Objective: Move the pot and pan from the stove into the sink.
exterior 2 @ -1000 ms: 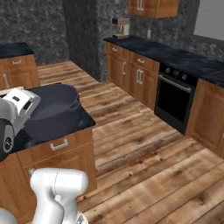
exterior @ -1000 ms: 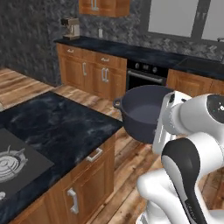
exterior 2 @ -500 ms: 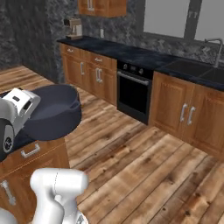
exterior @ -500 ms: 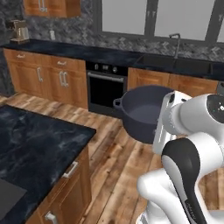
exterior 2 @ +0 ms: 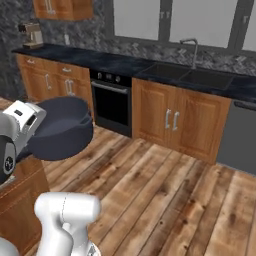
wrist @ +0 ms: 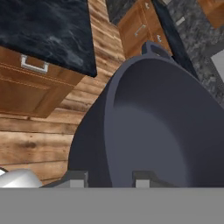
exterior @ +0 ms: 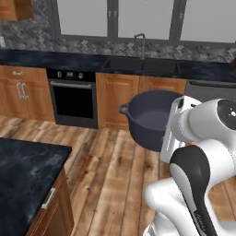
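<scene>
The pot [exterior: 148, 120] is a deep dark blue-grey vessel held up over the wooden floor, in front of my white arm. In the right base view the pot [exterior 2: 62, 129] hangs beside the island's corner. My gripper [wrist: 109, 178] is shut on the near wall of the pot [wrist: 157, 127], one finger outside and one inside the rim. The black sink [exterior: 124, 63] with its curved faucet [exterior: 140, 42] sits in the back counter, beyond the pot. The sink [exterior 2: 172, 71] is at the upper right in the right base view. The pan and the stove are out of view.
A black built-in oven [exterior: 73, 99] stands left of the sink cabinets, and a grey dishwasher [exterior 2: 240, 135] to their right. The dark marble island [exterior: 23, 170] is at my near left. Open wooden floor [exterior 2: 165, 185] lies between me and the back counter.
The whole picture has swept sideways, so the base has turned. The island has slid off to the left and the sink counter has come to face me. The pot stays held.
</scene>
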You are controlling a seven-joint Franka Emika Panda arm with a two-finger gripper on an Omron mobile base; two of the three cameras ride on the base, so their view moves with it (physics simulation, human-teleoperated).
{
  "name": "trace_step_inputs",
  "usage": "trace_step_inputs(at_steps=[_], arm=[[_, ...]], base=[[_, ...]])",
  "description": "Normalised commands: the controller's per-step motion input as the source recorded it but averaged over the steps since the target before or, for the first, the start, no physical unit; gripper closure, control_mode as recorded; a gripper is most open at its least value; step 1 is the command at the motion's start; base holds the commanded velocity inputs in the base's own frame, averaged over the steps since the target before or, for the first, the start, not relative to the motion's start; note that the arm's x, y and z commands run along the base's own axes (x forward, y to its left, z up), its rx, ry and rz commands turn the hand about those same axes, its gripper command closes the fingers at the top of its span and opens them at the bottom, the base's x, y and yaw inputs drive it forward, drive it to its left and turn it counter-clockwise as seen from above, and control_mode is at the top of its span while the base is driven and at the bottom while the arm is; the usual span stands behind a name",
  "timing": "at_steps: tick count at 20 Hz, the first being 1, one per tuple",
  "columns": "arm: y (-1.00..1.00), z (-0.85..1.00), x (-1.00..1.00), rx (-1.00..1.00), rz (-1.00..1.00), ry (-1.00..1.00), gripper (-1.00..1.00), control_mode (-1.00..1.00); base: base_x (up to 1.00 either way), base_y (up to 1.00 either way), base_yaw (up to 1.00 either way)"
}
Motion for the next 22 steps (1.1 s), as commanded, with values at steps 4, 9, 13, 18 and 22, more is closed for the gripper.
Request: trace_step_inputs(at_steps=[4,9,13,18,22], arm=[[0.00,0.00,0.00,0.00,0.00,0.00,1.00,1.00],[0.00,0.00,0.00,0.00,0.00,0.00,1.00,1.00],[0.00,0.00,0.00,0.00,0.00,0.00,1.00,1.00],[0.00,0.00,0.00,0.00,0.00,0.00,1.00,1.00],[0.00,0.00,0.00,0.00,0.00,0.00,1.00,1.00]], base=[[0.07,-0.45,-0.34],[0.02,-0.50,-0.28],[0.00,-0.51,-0.22],[-0.01,-0.43,-0.19],[-0.04,-0.27,-0.10]])
